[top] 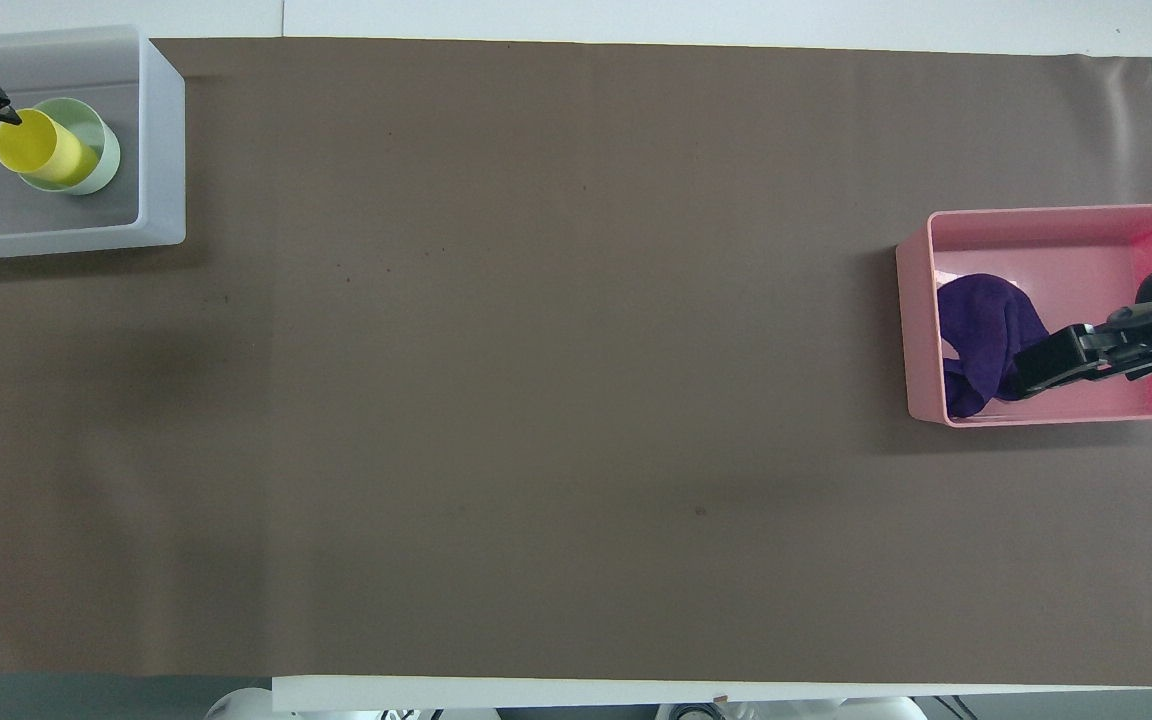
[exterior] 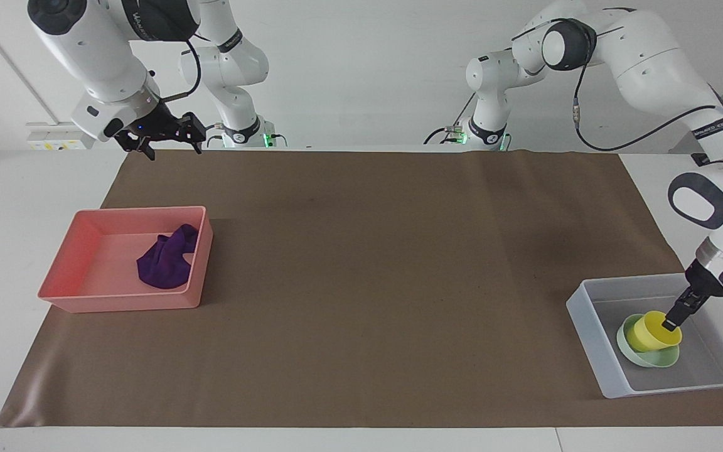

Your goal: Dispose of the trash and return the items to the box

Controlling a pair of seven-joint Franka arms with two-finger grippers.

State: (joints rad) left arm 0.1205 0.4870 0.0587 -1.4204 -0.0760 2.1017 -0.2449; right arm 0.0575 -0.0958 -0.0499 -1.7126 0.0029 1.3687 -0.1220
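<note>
On the worktop [exterior: 361, 282] the box [exterior: 587, 326] holds the bowl [exterior: 653, 359] with the cup [exterior: 650, 333] nested inside, the left gripper [exterior: 672, 321] releasing its rim, the right gripper [exterior: 170, 143] spread empty above the pink tray [exterior: 60, 295] holding the trash [exterior: 167, 260].

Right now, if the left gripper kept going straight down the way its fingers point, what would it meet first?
Probably the yellow cup: the left gripper is at its rim, and the cup stands in the mint-green bowl inside the clear tray. Depth is hard to judge here.
</note>
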